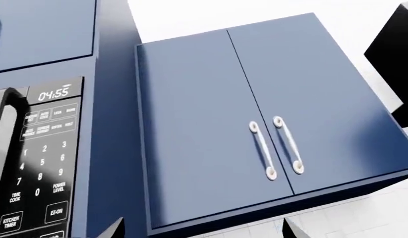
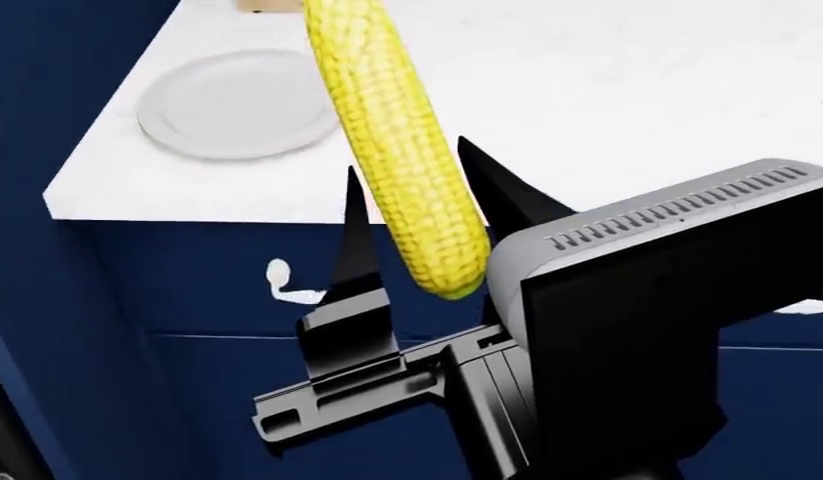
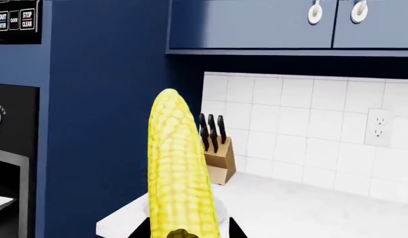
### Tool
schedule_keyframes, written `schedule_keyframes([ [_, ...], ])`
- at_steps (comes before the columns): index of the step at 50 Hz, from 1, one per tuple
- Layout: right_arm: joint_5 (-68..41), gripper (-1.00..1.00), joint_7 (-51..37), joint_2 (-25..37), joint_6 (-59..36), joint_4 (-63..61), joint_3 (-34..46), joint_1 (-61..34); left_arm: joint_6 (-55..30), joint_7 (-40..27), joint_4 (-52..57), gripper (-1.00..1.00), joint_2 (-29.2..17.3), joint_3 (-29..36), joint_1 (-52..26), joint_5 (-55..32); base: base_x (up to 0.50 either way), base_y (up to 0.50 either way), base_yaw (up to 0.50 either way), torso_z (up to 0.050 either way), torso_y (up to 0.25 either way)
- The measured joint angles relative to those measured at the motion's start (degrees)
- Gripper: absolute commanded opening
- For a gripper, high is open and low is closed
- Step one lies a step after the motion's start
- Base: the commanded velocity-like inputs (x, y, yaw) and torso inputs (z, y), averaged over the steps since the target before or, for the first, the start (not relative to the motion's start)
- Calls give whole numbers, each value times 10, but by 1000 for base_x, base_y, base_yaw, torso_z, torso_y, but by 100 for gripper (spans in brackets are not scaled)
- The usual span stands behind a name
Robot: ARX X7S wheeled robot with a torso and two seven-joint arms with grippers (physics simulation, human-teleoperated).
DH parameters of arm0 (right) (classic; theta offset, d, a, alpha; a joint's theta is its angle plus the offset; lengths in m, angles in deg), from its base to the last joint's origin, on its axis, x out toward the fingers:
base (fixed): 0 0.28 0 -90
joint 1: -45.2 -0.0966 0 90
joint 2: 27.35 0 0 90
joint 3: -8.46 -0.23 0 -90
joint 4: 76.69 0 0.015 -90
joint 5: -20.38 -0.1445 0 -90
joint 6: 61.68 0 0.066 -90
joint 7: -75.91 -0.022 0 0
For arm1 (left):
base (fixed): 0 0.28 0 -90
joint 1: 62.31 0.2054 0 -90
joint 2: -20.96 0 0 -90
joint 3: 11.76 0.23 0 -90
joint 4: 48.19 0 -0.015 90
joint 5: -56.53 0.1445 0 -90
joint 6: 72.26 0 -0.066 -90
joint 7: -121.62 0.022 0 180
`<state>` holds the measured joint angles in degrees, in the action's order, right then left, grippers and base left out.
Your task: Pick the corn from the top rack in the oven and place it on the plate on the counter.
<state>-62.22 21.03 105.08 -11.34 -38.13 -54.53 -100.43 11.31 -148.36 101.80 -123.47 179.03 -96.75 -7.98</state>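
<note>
Your right gripper (image 2: 418,215) has its jaws pinching the corn (image 2: 395,130) near its lower end, cob standing nearly upright at centre of the head frame, above the worktop (image 2: 625,90) edge. The plate (image 2: 231,105) sits upper left on the worktop, apart from the corn. Left gripper (image 1: 200,229): only the tips show, jaws spread, facing a navy wall cabinet (image 1: 257,119) beside the microwave (image 1: 38,158).

Right claw (image 2: 418,215) raised in front of the head, black fingers (image 2: 351,240) pointing up, closed on the corn (image 2: 398,130), left claw (image 1: 200,230) tilted upward, only fingertips showing
</note>
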Motion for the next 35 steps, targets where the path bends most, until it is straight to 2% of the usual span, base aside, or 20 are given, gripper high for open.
schedule_keyframes([
  [4,0,-100,-1,1,0,0,-1,-1,-4,0,0,100,3,-9,2,-4,472,-152,0,0,0],
  [15,3,-100,-3,3,5,-6,-6,-4,-13,0,0,100,9,-29,12,-12,0,0,0,0,1],
  [20,3,-100,-5,3,8,-7,-8,-3,-15,0,0,100,9,-35,14,-13,-221,0,0,0,2],
  [35,1,-100,-7,3,14,-7,-10,-2,-17,0,0,100,8,-40,21,-11,500,-100,0,0,0],
])
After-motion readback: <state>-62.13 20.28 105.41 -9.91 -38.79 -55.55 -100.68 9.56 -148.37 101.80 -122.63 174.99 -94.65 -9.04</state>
